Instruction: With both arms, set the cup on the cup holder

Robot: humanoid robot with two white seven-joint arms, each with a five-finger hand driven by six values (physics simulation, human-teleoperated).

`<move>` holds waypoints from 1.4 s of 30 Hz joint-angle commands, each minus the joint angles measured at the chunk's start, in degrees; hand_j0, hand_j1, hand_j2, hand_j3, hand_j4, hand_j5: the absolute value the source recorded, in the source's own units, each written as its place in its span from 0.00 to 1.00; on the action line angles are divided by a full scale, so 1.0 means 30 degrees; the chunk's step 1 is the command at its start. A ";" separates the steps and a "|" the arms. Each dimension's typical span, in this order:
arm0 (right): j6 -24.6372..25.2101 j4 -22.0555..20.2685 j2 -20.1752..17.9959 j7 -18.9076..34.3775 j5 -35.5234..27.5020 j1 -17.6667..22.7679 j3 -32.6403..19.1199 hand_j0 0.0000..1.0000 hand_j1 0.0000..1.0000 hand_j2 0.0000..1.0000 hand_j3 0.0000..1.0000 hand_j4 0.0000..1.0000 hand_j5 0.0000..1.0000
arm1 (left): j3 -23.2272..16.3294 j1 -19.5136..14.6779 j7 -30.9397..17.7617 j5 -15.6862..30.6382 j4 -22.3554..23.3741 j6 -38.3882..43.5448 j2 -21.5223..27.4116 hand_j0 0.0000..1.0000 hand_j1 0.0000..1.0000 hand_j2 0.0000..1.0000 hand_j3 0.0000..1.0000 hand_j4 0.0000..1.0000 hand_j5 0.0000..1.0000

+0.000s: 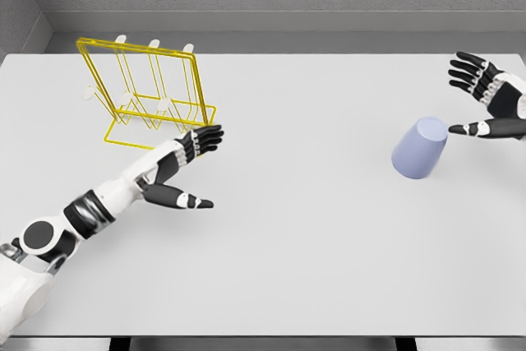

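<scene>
Beside right hand, unmarked cup

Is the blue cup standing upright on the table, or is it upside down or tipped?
Not upright: the cup is upside down. Its closed, narrower end points up, and no opening shows. Its rim rests on the table.

Both arms extended, hands open and holding nothing.
The left arm enters at 7 o'clock and reaches toward 2 o'clock; its left hand shows four straight fingers aimed at 2 o'clock and the thumb splayed toward 4 o'clock. The right hand enters at 3 o'clock, palm facing 9 o'clock, fingers fanned toward 10 o'clock, thumb pointing at 9 o'clock.
</scene>
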 commanded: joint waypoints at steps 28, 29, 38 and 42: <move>-0.2047 0.1384 0.0279 0.0000 -0.0085 0.2637 -0.0253 1.00 1.00 1.00 1.00 1.00 1.00 | 0.0078 -0.0059 0.0061 -0.4911 0.0586 -0.1528 -0.0911 1.00 1.00 1.00 1.00 1.00 1.00; -0.2047 0.1501 0.0338 0.0000 -0.0085 0.2637 -0.0341 1.00 1.00 1.00 1.00 1.00 1.00 | 0.0107 -0.0059 0.0061 -0.4970 0.0586 -0.1528 -0.0881 1.00 1.00 1.00 1.00 1.00 1.00; -0.2047 0.2644 0.1451 0.0000 -0.0056 0.2607 -0.0371 1.00 1.00 1.00 1.00 1.00 1.00 | 0.0195 -0.0059 0.0061 -0.4823 0.0645 -0.1968 -0.1116 1.00 1.00 1.00 1.00 1.00 1.00; -0.2047 0.2644 0.2008 0.0000 0.0296 0.2578 -0.0341 1.00 1.00 1.00 1.00 1.00 1.00 | 0.0224 -0.0059 0.0061 -0.4765 0.0645 -0.1968 -0.1116 1.00 1.00 1.00 1.00 1.00 1.00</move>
